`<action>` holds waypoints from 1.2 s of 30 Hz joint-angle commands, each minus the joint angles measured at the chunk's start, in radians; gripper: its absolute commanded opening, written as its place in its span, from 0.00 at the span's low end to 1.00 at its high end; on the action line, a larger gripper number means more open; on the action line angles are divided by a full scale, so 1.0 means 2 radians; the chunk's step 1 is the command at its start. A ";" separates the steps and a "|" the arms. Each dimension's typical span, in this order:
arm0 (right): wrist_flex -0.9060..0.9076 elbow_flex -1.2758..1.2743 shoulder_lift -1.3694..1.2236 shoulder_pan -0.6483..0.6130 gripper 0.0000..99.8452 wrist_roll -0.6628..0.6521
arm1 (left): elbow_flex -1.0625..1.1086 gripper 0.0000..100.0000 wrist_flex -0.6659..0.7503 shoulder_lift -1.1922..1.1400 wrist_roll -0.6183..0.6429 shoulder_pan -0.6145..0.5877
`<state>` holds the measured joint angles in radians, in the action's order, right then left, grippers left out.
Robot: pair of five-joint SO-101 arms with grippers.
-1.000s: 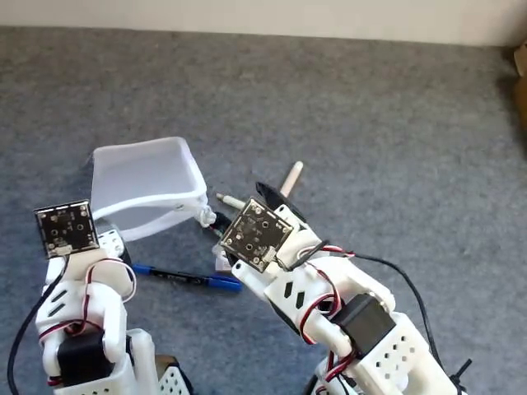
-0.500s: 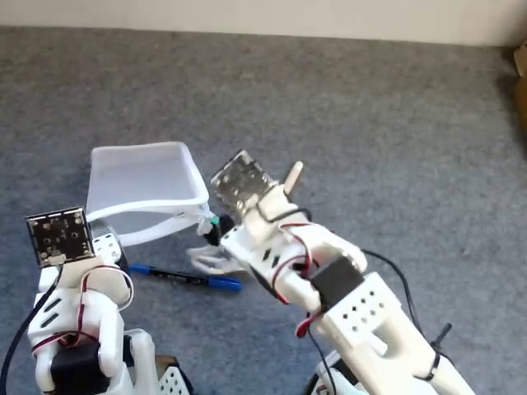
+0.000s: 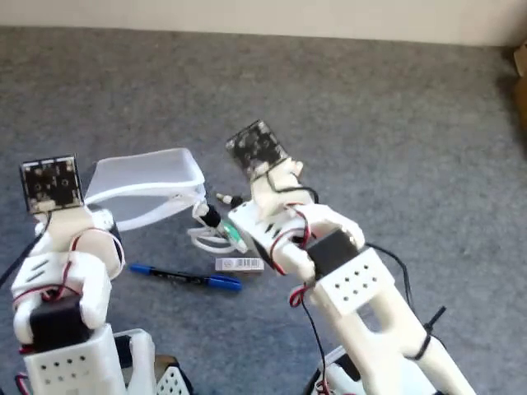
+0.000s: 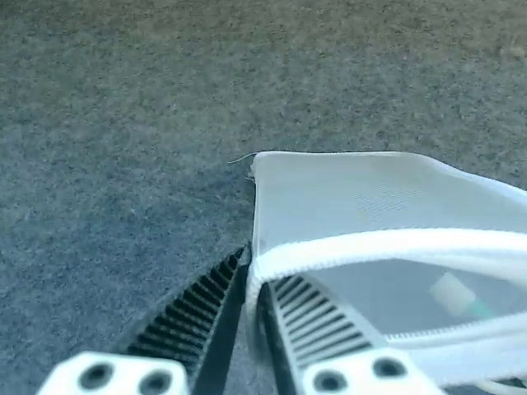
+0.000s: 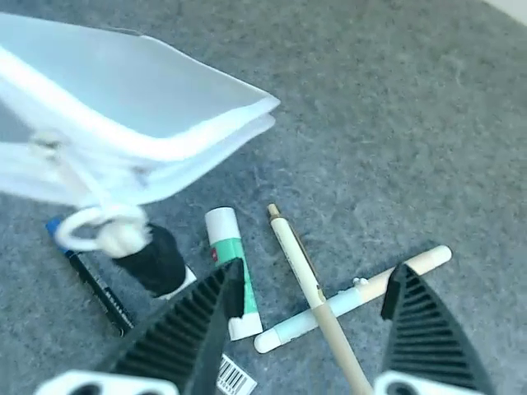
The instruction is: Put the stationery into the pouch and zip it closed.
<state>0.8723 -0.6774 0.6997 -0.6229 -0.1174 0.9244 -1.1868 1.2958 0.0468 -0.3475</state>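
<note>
A grey, carpet-like table [image 3: 395,107] carries two white robot arms, which stand along its near edge. A translucent white zip pouch [image 3: 144,185] lies left of the table's middle, its mouth open and facing the near edge. The left gripper [image 4: 254,276] has its ridged fingers pressed together on the zip rim at one corner of the pouch, holding that edge up.

The right gripper [image 5: 317,271] hangs over the loose stationery near the middle of the table, its fingers spread wide and holding nothing. Below it two cream pens [image 5: 309,276] cross each other. Just beside them are a green-and-white glue stick [image 5: 230,267] and a black-capped item [image 5: 156,259]. The pouch's white zip cord [image 5: 99,230] rests against that cap. A blue pen [image 3: 185,278] lies nearer the front edge.

Risks: because the pens cross, closing on one may drag or flick the other. The cord could also snag. Being held at only one corner, the pouch mouth may sag shut.
</note>
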 commanded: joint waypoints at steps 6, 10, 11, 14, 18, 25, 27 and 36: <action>0.001 0.069 -0.063 0.025 0.21 0.021 | -0.088 0.01 -0.038 -0.058 -0.001 0.010; 0.001 0.078 -0.080 0.025 0.20 0.030 | -0.127 0.01 -0.061 -0.089 0.013 0.011; 0.001 0.081 -0.083 0.026 0.20 0.041 | -0.138 0.01 -0.068 -0.099 0.015 0.012; 0.001 0.087 -0.098 0.035 0.20 0.060 | -0.171 0.01 -0.089 -0.136 0.017 0.030; 0.001 0.103 -0.123 0.045 0.20 0.080 | -0.192 0.01 -0.099 -0.175 0.017 0.036; 0.001 0.139 -0.192 0.056 0.20 0.098 | -0.191 0.01 -0.098 -0.194 0.017 0.036; 0.001 0.150 -0.213 0.061 0.20 0.098 | -0.191 0.01 -0.098 -0.194 0.017 0.036; 0.001 0.191 -0.282 0.066 0.20 0.098 | -0.171 0.01 -0.097 -0.193 0.016 0.035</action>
<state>0.8707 -0.3675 0.1304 -0.5033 0.0698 0.5869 -1.3802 0.9214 0.0698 -0.3000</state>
